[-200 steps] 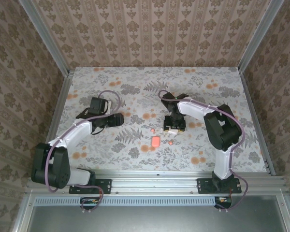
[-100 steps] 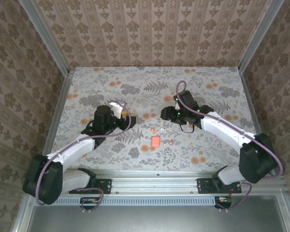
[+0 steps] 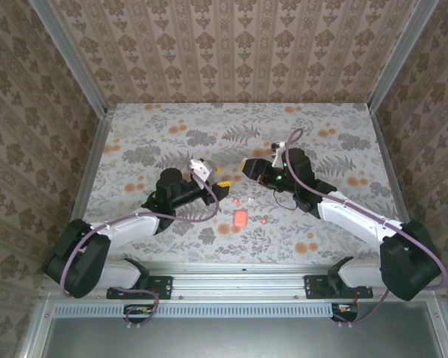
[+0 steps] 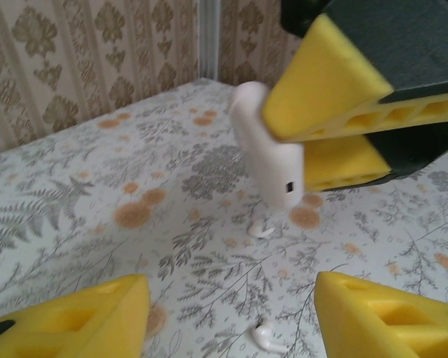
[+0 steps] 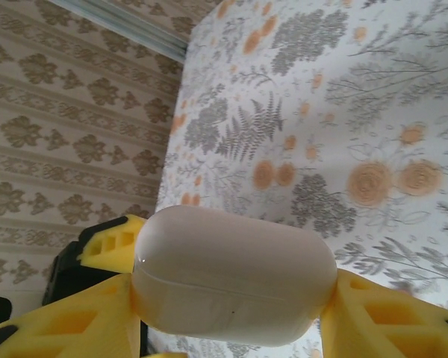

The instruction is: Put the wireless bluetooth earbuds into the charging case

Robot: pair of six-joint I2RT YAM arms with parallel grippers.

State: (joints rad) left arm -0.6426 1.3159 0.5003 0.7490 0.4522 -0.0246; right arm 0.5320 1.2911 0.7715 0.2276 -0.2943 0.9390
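Top external: right end effector (image 3: 252,167) swinging inward, pinching white case (image 5: 235,287) aloft; left end effector (image 4: 231,294) also approaching, spread, empty, facing it. Probably lining up case opening.

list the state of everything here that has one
right end effector: shut on white case
left end effector: open, empty
white case: lid shut, held above the table
red case: lying on the table, untouched
white earbuds: loose on the table, outside any case
red earbuds: loose on the table
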